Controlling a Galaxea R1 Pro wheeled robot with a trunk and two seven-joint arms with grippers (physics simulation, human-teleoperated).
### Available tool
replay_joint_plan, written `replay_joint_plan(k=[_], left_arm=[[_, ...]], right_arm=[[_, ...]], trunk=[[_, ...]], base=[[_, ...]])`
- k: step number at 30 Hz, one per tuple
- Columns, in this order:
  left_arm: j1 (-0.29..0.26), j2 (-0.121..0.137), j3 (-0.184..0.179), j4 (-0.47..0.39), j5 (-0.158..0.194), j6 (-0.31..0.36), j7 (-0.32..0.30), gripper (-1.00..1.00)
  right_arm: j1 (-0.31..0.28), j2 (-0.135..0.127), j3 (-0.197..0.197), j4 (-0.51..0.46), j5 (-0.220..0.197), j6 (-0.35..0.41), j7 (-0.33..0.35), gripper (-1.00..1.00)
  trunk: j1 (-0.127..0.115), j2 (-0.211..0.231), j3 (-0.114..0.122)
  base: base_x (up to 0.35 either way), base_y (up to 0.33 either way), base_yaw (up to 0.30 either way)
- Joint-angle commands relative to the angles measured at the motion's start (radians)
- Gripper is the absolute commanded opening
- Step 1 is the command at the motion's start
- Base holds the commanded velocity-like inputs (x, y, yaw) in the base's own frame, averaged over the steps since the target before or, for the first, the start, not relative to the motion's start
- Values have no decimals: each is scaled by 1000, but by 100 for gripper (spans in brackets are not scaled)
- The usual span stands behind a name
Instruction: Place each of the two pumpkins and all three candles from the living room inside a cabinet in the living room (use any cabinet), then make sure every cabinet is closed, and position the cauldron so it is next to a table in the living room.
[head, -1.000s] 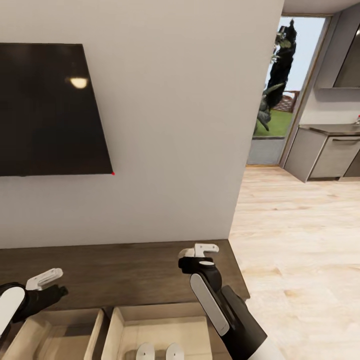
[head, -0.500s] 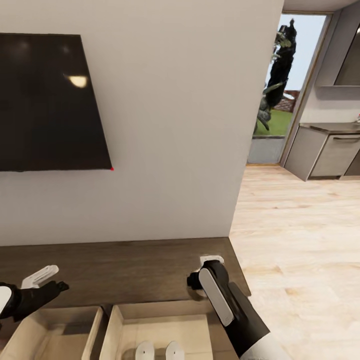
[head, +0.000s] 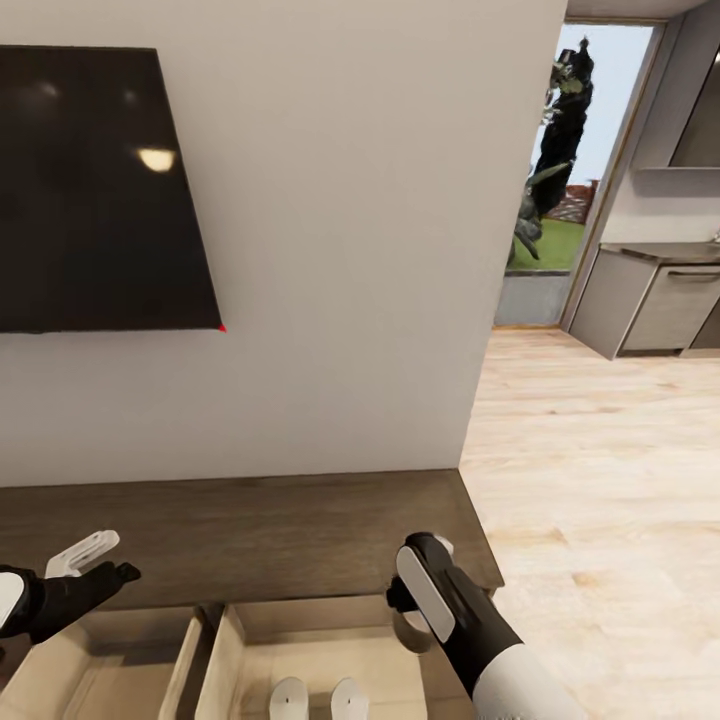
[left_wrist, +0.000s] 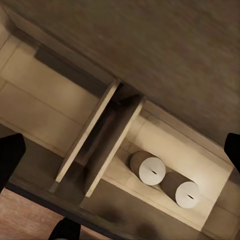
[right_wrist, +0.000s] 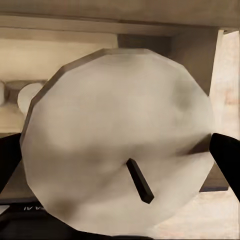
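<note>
The cabinet (head: 260, 530) runs along the wall below me, with two of its top drawers pulled open. Two white candles (head: 290, 700) (left_wrist: 148, 169) stand in the right-hand drawer (head: 320, 650); the left-hand drawer (head: 110, 660) looks bare. A third candle (right_wrist: 120, 150), wick towards the camera, sits between the fingers of my right gripper (head: 412, 615), which is shut on it above the right drawer's far right corner. My left gripper (head: 100, 563) hovers open over the left drawer's back edge. The pumpkins, cauldron and table are out of view.
A black TV (head: 100, 190) hangs on the white wall above the cabinet. To the right, a pale wood floor (head: 600, 500) leads to grey kitchen cupboards (head: 650, 310) and a glass door (head: 560, 170).
My right gripper has come back and down from the cabinet top to the open right drawer, carrying the candle. The head view has tilted slightly. The left gripper has barely moved.
</note>
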Motion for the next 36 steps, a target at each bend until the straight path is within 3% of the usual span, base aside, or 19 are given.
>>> replay_joint_plan(k=[1,18,20,28,32,36], left_arm=[[-1,-1,0,-1,10,2,11,100],[-1,-6,-13,1,11,1,11,100],[-1,-6,-20,1,11,1,11,100],[-1,-7,-38,1,11,1,11,100],[-1,-7,-40,1,11,0,11,100],[-1,-7,-40,1,11,1,11,100]], right_arm=[[-5,0,2,15,-8,2,-10,-100],[-1,-1,38,109,-7,2,1,-100],[4,-28,34,106,-14,1,7,-100],[65,-73,33,122,-14,-260,77,-100],[78,-74,35,171,-12,-357,96,-100],[80,-67,36,221,-10,-395,118,-100]], trunk=[[4,-8,-4],[69,-127,-57],[77,-141,-64],[107,-197,-89],[123,-225,-101],[138,-253,-114]], base=[[0,0,0],[0,0,0],[0,0,0],[0,0,0],[0,0,0],[0,0,0]])
